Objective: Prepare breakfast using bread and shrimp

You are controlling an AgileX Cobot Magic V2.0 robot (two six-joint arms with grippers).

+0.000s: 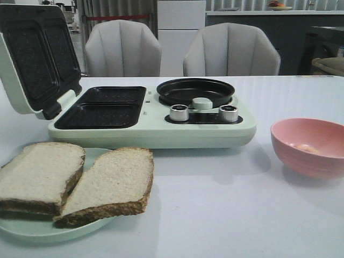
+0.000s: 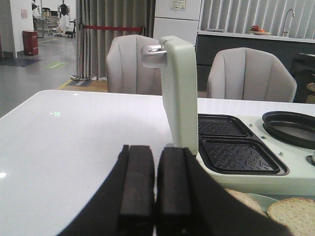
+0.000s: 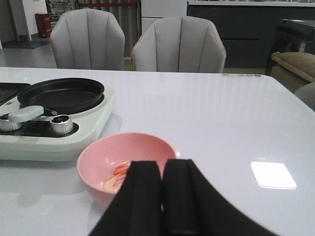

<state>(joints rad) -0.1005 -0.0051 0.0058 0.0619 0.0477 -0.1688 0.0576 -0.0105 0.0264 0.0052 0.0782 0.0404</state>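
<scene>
White and glossy, the desk [image 1: 226, 209] reflects the ceiling light. On my front camera I see the bread [image 1: 75, 180], two slices leaning together on a pale green plate [image 1: 32, 232] at the near left. Behind it stands the mint breakfast maker [image 1: 156, 126], its lid [image 1: 35, 59] raised, a black pan [image 1: 195, 91] on its right part. The shrimp [image 3: 118, 176] lies inside the pink bowl [image 1: 309, 148] at the right. Two grey chairs [image 1: 122, 49] stand beyond the desk, then a dark counter [image 1: 258, 37]. Left fingers [image 2: 139, 189] are slightly open, holding nothing; right fingers [image 3: 145, 196] are also slightly open, just near the bowl.
</scene>
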